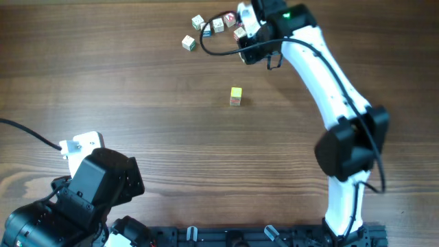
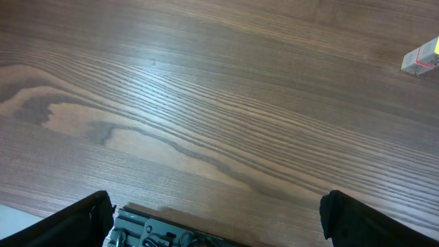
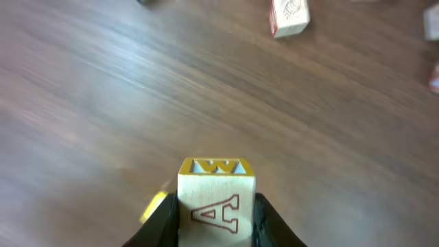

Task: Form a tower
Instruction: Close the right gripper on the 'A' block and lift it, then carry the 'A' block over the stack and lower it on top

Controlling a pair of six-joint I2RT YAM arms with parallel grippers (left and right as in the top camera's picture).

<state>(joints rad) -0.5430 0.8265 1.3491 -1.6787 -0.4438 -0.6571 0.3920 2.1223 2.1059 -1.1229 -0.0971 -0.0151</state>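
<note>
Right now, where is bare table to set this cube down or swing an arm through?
Free: the wide bare table left of the tower, down to the left arm; also the strip between the tower and the right arm. Crowded: the far edge, where loose cubes cluster beside the right gripper, shut on a letter cube.

We note the tower (image 1: 236, 96) standing alone on the bench (image 1: 137, 89), open wood on every side. Loose cubes (image 1: 188, 43) crowd the far edge; the right pincer (image 3: 216, 221), clamped on a letter cube (image 3: 216, 189), overhangs them.
</note>
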